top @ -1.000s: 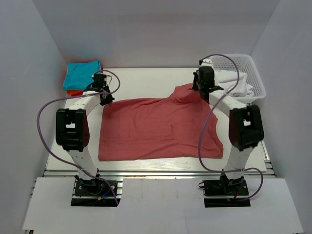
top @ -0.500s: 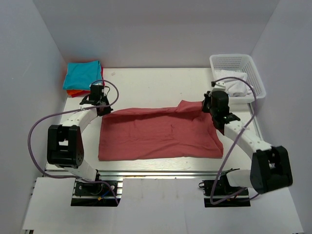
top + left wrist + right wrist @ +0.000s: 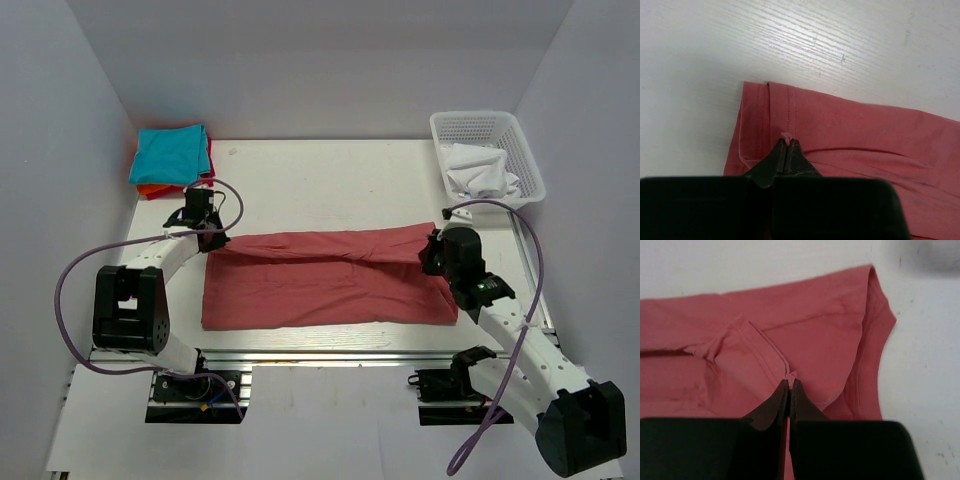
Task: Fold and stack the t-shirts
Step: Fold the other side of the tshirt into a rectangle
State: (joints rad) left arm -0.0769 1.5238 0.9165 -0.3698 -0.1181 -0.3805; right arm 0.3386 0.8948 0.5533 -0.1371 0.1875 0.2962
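A dusty salmon-red t-shirt (image 3: 320, 278) lies across the middle of the table, its far edge doubled over toward the front. My left gripper (image 3: 210, 238) is shut on the shirt's far left corner; the wrist view shows a nub of cloth (image 3: 786, 136) pinched between the jaws. My right gripper (image 3: 432, 256) is shut on the far right corner, with a fold of hem (image 3: 790, 376) pinched at the tips. A folded stack with a teal shirt (image 3: 170, 153) on top of a red and an orange one sits at the far left.
A white lattice basket (image 3: 520, 150) holding white cloth (image 3: 480, 170) stands at the far right. The enclosure's white walls close in on the left, back and right. The table's front edge runs just below the shirt.
Both grippers have drawn the shirt's far edge toward the front and down, so the raised cloth now lies folded in a narrow band. The right arm swung well forward.
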